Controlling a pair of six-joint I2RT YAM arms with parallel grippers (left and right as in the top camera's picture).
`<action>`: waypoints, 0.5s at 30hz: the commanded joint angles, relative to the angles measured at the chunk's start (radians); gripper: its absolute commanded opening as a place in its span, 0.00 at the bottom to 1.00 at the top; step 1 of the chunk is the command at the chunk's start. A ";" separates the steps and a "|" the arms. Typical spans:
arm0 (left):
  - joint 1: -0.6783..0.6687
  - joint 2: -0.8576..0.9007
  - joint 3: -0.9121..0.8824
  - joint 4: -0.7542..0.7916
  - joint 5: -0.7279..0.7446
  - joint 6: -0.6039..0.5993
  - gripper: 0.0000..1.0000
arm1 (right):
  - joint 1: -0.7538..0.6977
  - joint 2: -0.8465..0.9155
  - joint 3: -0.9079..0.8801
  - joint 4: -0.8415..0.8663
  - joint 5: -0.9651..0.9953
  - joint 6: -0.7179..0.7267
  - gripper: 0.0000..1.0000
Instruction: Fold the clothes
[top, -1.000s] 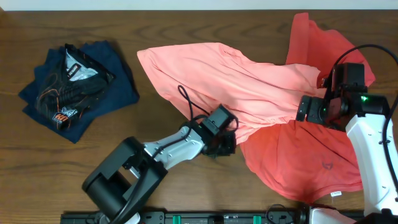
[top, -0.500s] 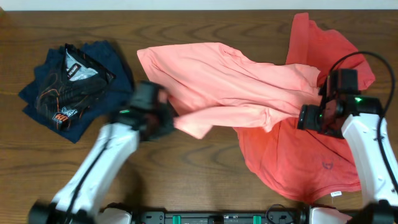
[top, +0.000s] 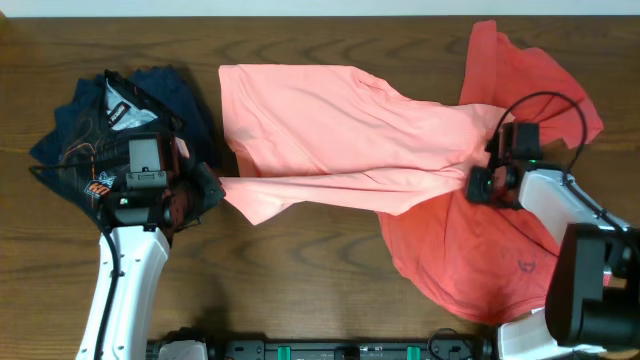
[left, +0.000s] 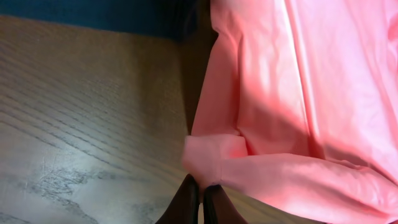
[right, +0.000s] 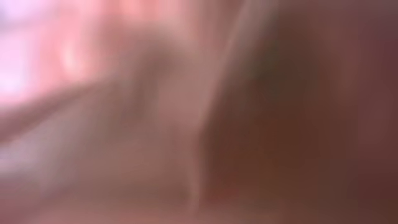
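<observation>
salmon-pink t-shirt (top: 340, 125), corner in pinch of left hand (left: 200, 186) over table (top: 300, 270); right hand (top: 478, 185), grip unclear

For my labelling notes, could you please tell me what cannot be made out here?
Right gripper: right wrist view all blur; overhead, jaws lost in cloth.
Coral-red shirt: overhead, salmon-pink T-shirt covers part.
Left gripper: left wrist view, bottom edge cuts it.
Navy garment: overhead, left arm covers part.

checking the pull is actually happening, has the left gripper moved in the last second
Yes. The left gripper has travelled left across the view and now sits at the edge of the navy garment, dragging a corner of the salmon T-shirt with it.
</observation>
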 joint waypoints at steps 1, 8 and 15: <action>0.005 0.005 -0.003 -0.004 0.003 0.019 0.06 | -0.044 0.124 -0.029 0.028 0.188 -0.010 0.26; 0.005 0.005 -0.003 -0.012 0.003 0.019 0.06 | -0.241 0.182 -0.018 0.103 0.399 0.099 0.37; 0.005 0.005 -0.003 -0.038 -0.027 0.019 0.06 | -0.489 0.182 0.108 0.054 0.404 0.114 0.36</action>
